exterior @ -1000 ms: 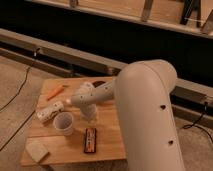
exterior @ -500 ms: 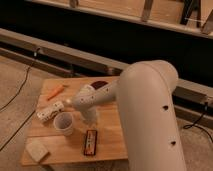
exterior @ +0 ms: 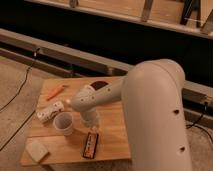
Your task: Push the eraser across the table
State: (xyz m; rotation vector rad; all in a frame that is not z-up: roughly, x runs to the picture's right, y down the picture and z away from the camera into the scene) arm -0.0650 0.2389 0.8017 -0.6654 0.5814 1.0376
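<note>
The eraser (exterior: pixel 90 145), a flat black block with a red-orange strip, lies lengthwise near the front edge of the light wooden table (exterior: pixel 112 130). My gripper (exterior: pixel 90 122) hangs down from the white arm (exterior: pixel 100 96), just behind the eraser and right beside a white cup (exterior: pixel 64 123). The gripper's tip sits close above the eraser's far end; whether they touch does not show.
A white oblong block with dark spots (exterior: pixel 50 111) lies left of the cup. A pale beige block (exterior: pixel 37 150) sits at the front left corner. An orange stick-like item (exterior: pixel 55 91) lies at the back left, and a dark red round object (exterior: pixel 100 84) at the back. Cables run over the floor.
The arm's end has moved a little to the right and toward the table's front, bringing the gripper closer to the eraser. The eraser has slid a little toward the front and turned slightly; the cup has not moved.
</note>
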